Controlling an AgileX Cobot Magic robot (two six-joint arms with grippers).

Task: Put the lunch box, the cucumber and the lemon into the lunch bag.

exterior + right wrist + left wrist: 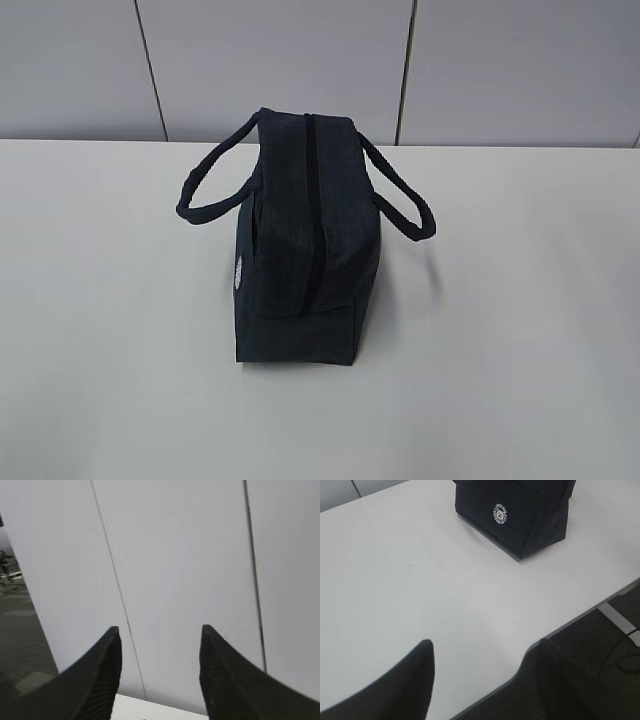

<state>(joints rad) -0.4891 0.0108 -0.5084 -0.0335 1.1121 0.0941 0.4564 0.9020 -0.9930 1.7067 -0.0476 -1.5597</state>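
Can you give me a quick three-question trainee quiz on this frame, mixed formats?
1. True or false: the zipper on top of the lunch bag looks closed.
2. Is the left gripper holding anything? A) the bag handle B) the lemon C) nothing
3. Fill in: the round white logo sits on the bag's ____.

Key
1. True; the top seam shows no gap.
2. C; its fingers stand apart over bare table.
3. Side; in the left wrist view it faces that camera.
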